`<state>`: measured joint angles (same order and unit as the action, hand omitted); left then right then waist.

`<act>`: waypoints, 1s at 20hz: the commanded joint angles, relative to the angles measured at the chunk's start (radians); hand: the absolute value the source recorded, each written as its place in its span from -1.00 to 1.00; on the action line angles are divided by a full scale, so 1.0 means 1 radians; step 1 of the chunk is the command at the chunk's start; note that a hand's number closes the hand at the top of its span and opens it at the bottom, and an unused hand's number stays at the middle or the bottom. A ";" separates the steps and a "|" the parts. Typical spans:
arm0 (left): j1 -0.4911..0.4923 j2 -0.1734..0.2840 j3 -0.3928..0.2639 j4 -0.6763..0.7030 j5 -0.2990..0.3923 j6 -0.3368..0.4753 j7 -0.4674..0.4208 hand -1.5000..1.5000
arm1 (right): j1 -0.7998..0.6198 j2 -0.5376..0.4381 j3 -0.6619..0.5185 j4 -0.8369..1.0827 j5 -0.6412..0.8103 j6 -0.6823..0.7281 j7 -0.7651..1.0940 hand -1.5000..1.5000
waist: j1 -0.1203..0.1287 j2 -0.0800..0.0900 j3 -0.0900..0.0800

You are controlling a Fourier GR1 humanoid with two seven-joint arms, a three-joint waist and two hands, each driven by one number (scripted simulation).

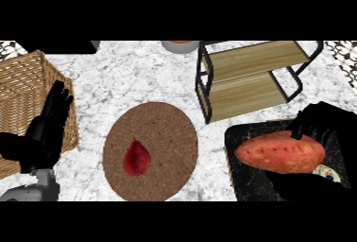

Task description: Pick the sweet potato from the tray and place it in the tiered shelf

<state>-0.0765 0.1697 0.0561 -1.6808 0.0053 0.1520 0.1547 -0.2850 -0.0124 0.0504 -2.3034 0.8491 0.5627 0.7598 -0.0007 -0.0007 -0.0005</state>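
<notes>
An orange sweet potato (280, 152) lies over the black tray (245, 174) at the lower right. My right hand (317, 124) curls round the potato's far right side, with its thumb below the potato at the tray's lower part. The tiered shelf (251, 78), black frame with two wooden boards, stands just behind the tray. At the left edge my left hand (47, 126) rests open, fingers up, in front of a wicker basket.
A round brown woven mat (167, 127) lies at the centre with a red chilli pepper (136, 159) on it. A wicker basket (21, 82) fills the left side. A grey pot (181, 46) stands at the top edge, beside the shelf.
</notes>
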 commanded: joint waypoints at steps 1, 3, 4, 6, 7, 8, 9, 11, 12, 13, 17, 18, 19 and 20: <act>0.015 0.003 0.004 -0.044 0.005 -0.010 0.025 0.00 | -0.112 -0.036 -0.186 0.001 -0.141 0.040 0.005 1.00 | 0.003 0.000 0.001; 0.013 0.001 0.031 0.009 0.021 -0.025 -0.041 0.00 | -0.096 -0.066 -0.226 0.060 -0.145 -0.023 -0.069 1.00 | 0.002 0.001 0.001; -0.007 -0.014 0.007 0.001 -0.009 -0.003 0.007 0.00 | -0.137 -0.056 -0.191 0.085 -0.123 -0.023 -0.008 1.00 | 0.002 0.000 0.000; 0.017 -0.018 -0.005 -0.040 -0.009 -0.009 0.017 0.00 | -0.163 -0.077 -0.232 0.209 -0.115 -0.105 -0.093 1.00 | 0.006 0.001 0.001; 0.023 0.001 0.027 0.001 0.010 -0.034 -0.031 0.00 | -0.236 -0.074 -0.227 0.247 -0.121 -0.105 -0.059 1.00 | 0.007 0.001 0.000; 0.046 -0.039 -0.027 -0.062 -0.027 0.005 0.029 0.00 | -0.245 -0.074 -0.217 0.283 -0.108 -0.132 -0.072 1.00 | 0.009 0.001 0.001; -0.013 -0.013 0.011 0.002 -0.009 -0.017 0.016 0.00 | -0.230 -0.088 -0.224 0.303 -0.107 -0.156 -0.097 1.00 | 0.005 0.001 0.000; 0.012 0.011 0.045 0.001 0.039 -0.062 -0.003 0.00 | -0.223 -0.101 -0.270 0.413 -0.122 -0.230 -0.204 1.00 | 0.008 0.003 0.001; 0.037 -0.045 -0.034 -0.070 -0.038 0.007 0.043 0.00 | -0.191 -0.089 -0.208 0.475 -0.034 -0.307 -0.263 1.00 | 0.012 0.003 0.001; 0.018 0.007 0.033 -0.013 -0.004 -0.040 -0.011 0.00 | -0.259 -0.086 -0.212 0.492 -0.059 -0.304 -0.225 1.00 | 0.009 0.002 0.000; 0.006 0.003 0.051 0.014 0.004 -0.042 -0.027 0.00 | -0.295 -0.123 -0.272 0.657 -0.082 -0.400 -0.336 1.00 | 0.009 0.003 0.000; 0.010 -0.008 0.026 -0.076 -0.003 -0.029 0.053 0.00 | -0.271 -0.131 -0.268 0.660 -0.082 -0.424 -0.369 1.00 | 0.008 0.001 0.001; -0.026 -0.035 0.009 0.016 -0.029 -0.012 0.011 0.00 | -0.266 -0.079 -0.204 0.675 -0.030 -0.485 -0.362 1.00 | 0.006 0.002 0.001; 0.014 -0.024 0.019 -0.017 -0.007 -0.034 0.008 0.00 | -0.275 -0.111 -0.250 0.765 -0.052 -0.517 -0.439 1.00 | 0.010 0.003 0.001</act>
<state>-0.0745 0.1501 0.0708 -1.7002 -0.0085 0.1290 0.1706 -0.5466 -0.1159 -0.1880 -1.6854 0.7861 0.1589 0.4279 0.0074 0.0016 0.0000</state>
